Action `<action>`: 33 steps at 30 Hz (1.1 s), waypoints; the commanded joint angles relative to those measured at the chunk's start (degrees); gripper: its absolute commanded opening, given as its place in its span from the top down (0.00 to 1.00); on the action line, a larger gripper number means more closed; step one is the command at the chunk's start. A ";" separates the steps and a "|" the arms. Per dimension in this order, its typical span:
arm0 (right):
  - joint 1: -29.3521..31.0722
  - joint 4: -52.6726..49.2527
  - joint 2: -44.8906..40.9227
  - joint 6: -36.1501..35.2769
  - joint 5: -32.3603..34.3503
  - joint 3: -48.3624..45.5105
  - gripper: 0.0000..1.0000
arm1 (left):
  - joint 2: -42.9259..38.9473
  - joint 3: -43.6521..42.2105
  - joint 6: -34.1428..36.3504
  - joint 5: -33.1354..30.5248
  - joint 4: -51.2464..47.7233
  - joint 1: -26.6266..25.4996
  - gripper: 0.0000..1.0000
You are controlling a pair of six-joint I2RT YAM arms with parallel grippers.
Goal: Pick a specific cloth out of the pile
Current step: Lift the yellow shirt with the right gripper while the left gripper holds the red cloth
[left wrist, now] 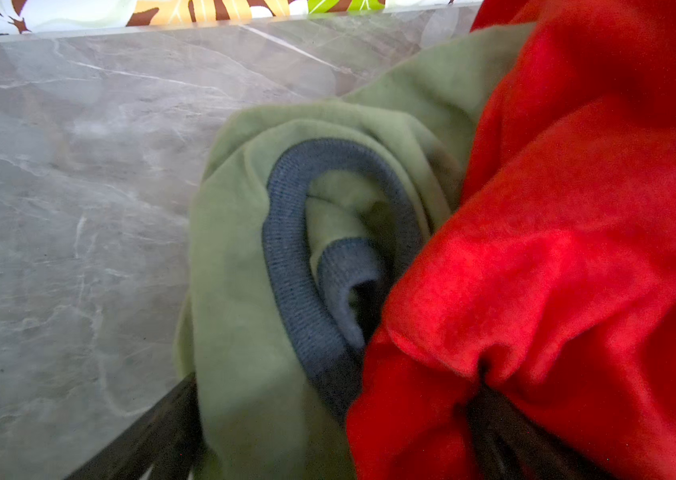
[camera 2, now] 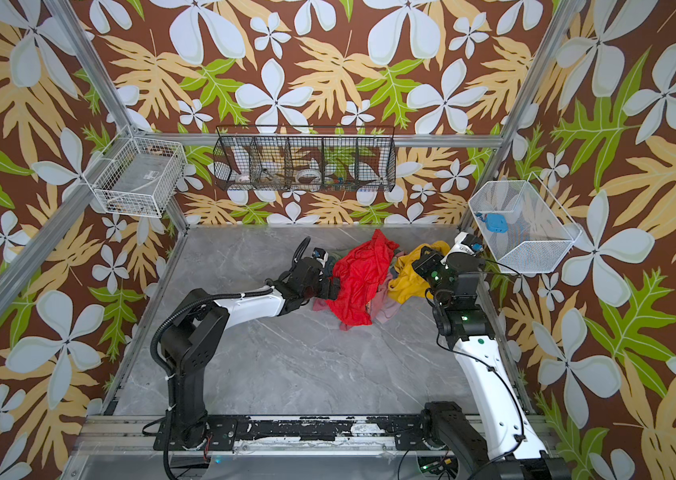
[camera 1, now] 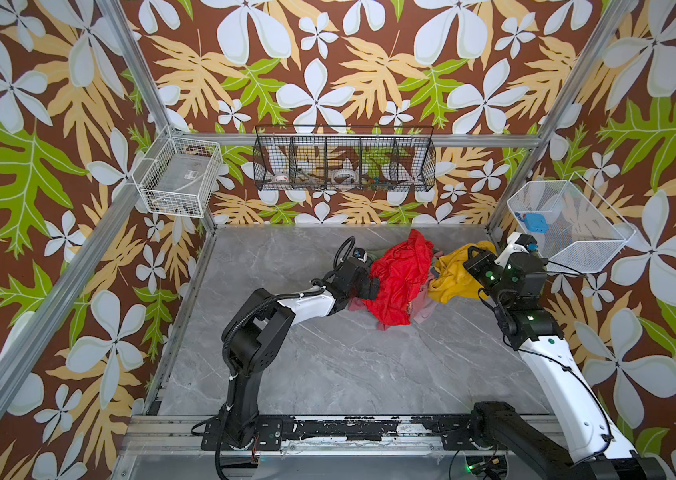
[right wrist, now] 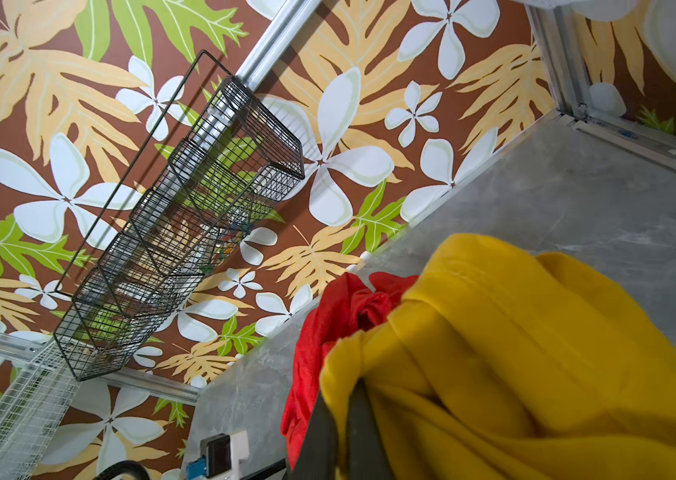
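While a fold of the mustard-yellow cloth [camera 1: 448, 280] was pinched between the closed jaws of the right gripper [right wrist: 344, 415], the rest of it was recorded hanging above the grey marble-look tabletop [camera 1: 328, 365]. It hung toward the back right corner, by the right edge of the pile [camera 1: 400, 291]. In both top views the same cloth [camera 2: 404, 284] was seen between the pile and the right arm's wrist. It was seen beside a dusty-pink piece [camera 1: 423, 307] that was spread flat beneath the heap. The uppermost item of the pile was listed as a large bright red cloth [camera 2: 359, 278], crumpled and draped over the others. An olive-green garment [left wrist: 244, 291] with a blue-grey ribbed band [left wrist: 290, 257] was noted at the pile's left side, partly covered by the red cloth. The left gripper [left wrist: 336, 376] was found low at that left edge with its jaws set wide apart. Olive-green and red fabric was bunched between the two fingers, and no clamping on either was observed. On the back wall a black wire basket [camera 1: 344, 158] with several compartments was catalogued, holding small objects too indistinct to identify.
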 commanded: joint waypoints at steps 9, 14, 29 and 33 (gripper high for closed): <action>2.27 3.20 3.40 -0.52 -3.29 8.02 1.00 | 1.33 2.18 -2.20 -5.54 -6.55 -0.40 0.00; 3.52 3.05 4.56 -1.33 -2.80 10.96 1.00 | 1.36 2.53 -1.80 -7.13 -7.65 -0.40 0.00; 3.70 1.38 6.23 -2.74 -5.00 21.93 1.00 | 2.72 3.85 -1.35 -8.21 -9.48 -0.40 0.00; 3.69 1.27 6.94 -3.39 -6.31 25.22 1.00 | 3.16 4.19 -1.46 -8.39 -10.11 -0.40 0.00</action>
